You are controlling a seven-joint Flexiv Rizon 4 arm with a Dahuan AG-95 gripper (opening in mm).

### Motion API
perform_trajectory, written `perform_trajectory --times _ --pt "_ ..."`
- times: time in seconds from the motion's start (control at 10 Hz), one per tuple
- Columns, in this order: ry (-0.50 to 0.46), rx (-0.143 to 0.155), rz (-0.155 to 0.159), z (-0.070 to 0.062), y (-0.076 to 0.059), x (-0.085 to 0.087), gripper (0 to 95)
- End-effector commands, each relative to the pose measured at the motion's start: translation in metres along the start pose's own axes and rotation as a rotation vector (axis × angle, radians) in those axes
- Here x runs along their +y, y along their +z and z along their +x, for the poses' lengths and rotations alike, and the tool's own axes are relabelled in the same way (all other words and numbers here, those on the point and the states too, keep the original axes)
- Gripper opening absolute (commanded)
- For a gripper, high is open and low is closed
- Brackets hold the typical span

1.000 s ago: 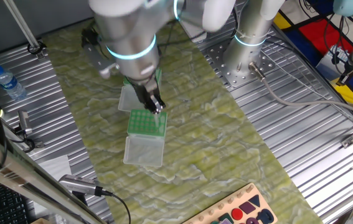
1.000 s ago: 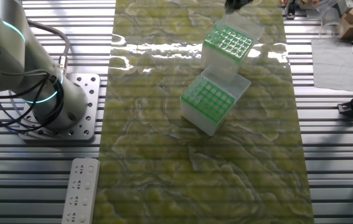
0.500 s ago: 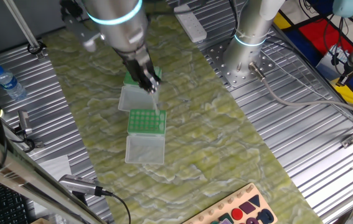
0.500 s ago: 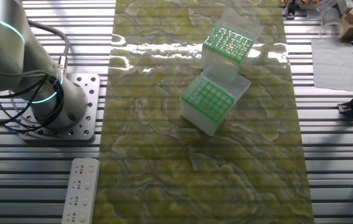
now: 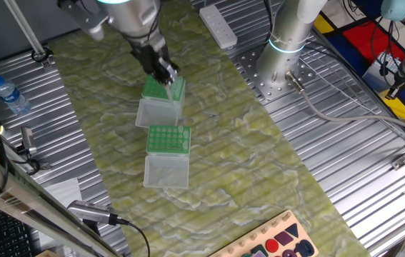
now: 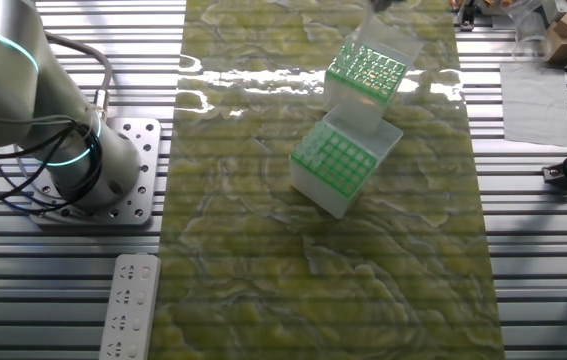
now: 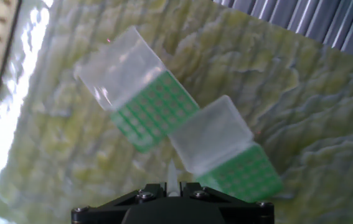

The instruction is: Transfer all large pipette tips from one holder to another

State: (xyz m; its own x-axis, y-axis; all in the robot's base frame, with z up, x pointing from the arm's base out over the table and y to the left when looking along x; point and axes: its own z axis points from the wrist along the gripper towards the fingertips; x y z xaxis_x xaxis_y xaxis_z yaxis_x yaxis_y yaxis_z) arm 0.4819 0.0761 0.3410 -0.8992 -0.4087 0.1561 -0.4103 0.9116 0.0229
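The pincer is clamped on one large pipette tip, apparently above the far green holder. The robot should centre the point over an open hole, keep it upright, then lower gently.

**Two tip boxes in line on the mat, gripper over the far one**

In one fixed view the mat runs across the middle of the table; the near box stands on it with its open lid lying in front; the far box stands just behind, its lid lying between the two boxes; the gripper hangs over the far box with a pipette tip between its fingers, seen in the hand view; a water bottle lies well to the left, off the mat; a power strip lies behind, at the mat's far edge; a second arm's base stands right of the mat; a board with shapes sits at the front edge.
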Motion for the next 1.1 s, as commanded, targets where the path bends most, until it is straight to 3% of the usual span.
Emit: perform_trajectory --times 0.1,0.4,0.6,1.1 --pt "-0.107 0.008 0.019 0.021 0.006 -0.034 0.0" --pt "-0.148 0.005 0.023 0.034 0.017 -0.050 0.0" --pt "-0.167 -0.002 0.029 0.046 0.032 -0.060 0.0" --pt "-0.191 -0.011 0.034 0.055 0.046 -0.071 0.0"
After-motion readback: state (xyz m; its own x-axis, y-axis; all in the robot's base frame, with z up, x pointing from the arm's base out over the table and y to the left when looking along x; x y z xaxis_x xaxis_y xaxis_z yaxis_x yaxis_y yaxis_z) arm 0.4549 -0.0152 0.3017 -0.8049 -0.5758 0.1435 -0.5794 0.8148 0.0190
